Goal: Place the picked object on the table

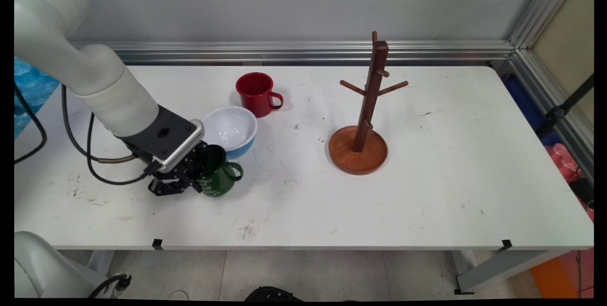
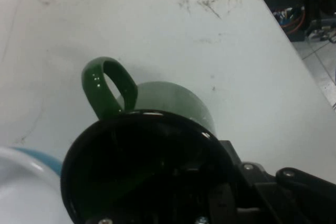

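A green mug (image 1: 221, 179) is held just above the table's front left, tilted a little, its handle (image 1: 235, 171) pointing right. My gripper (image 1: 199, 172) is shut on the mug's rim from the left, one finger inside the cup and one outside its wall. In the hand view the green mug (image 2: 176, 102) has its dark mouth filling the bottom, with the looped handle (image 2: 107, 85) up and to the left. There the gripper (image 2: 218, 182) straddles the rim at the lower right. A white bowl with a blue outside (image 1: 231, 128) sits right behind the mug, nearly touching it.
The bowl's rim (image 2: 23, 179) shows at the hand view's lower left. A red mug (image 1: 256, 93) stands behind the bowl, handle to the right. A brown wooden mug tree (image 1: 369, 102) with bare pegs rises from its round base (image 1: 348, 156) right of centre. Black cables hang under the arm.
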### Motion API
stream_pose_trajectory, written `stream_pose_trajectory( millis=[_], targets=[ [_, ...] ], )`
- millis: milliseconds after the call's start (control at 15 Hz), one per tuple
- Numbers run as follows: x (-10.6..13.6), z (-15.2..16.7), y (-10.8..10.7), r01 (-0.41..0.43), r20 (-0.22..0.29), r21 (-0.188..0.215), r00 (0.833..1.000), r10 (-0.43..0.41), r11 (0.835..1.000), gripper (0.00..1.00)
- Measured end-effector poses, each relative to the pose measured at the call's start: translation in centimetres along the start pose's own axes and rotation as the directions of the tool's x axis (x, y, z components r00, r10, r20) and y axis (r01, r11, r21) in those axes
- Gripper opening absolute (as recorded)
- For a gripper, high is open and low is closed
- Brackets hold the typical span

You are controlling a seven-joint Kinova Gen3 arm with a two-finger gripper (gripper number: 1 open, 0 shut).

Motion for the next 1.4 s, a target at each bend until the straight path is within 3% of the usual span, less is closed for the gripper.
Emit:
stream_pose_trajectory(
  millis=[1200, 1267, 1400],
  targets=[
    [-0.4, 3.7, 0.0, -0.143, 0.025, 0.028, 0.989, 0.142, 0.989, 0.0],
    [-0.5, 3.8, -0.1, -0.149, 0.028, 0.029, 0.989, 0.148, 0.988, 1.0],
    [-0.7, 3.8, -0.1, -0.158, 0.032, 0.032, 0.987, 0.157, 0.987, 1.0]
  ],
)
